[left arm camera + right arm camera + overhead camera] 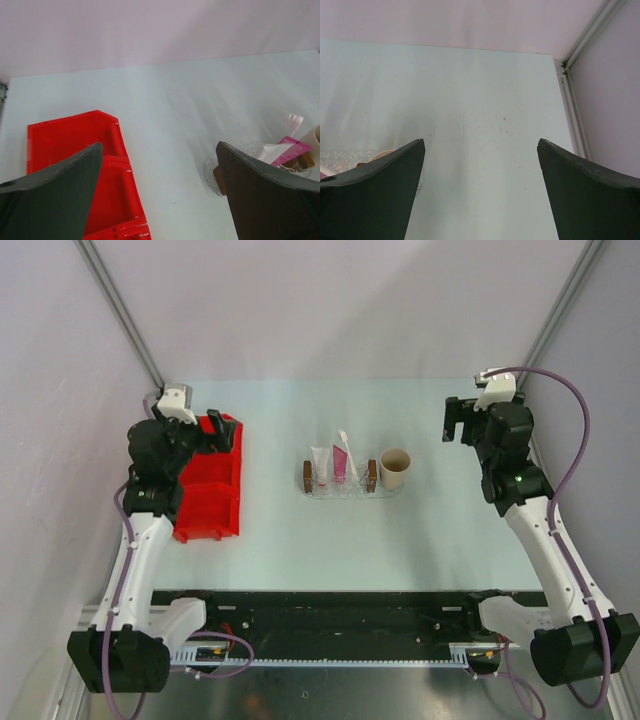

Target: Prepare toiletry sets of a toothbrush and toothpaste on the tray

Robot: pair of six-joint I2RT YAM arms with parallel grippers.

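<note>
Toiletry set: white tube (320, 469) and magenta-pink tube (340, 467) sit side by side in the tray (340, 491), white on the left, pink on the right. They don't lie flat but are propped up.
Tray spot: middle of the desk (300, 540), roughly between my two arms. It's clear plastic with a dark brown block (308, 476) at each short end.
Toothbrush: something thin and white sticks out past the pink tube toward the back wall. Honestly can't tell if that's the brush or just a tube's crimped end.
Writing: whatever's printed on the tubes is too small and blurry for me to read in any view.
Cup: tan paper cup (395, 470) stands upright, mouth up, just beside the tray's right end. Can't make out what's inside.
Red bin: red divided bin (212, 502) is on the left side of the desk, well apart from the tray. My left arm covers part of it, so I won't call the contents.
Left jaws: spread wide with nothing in them, hanging over the back end of the red bin.
Right jaws: also spread wide, nothing between them, over the desk to the right of the cup and well apart from the tray.
</note>
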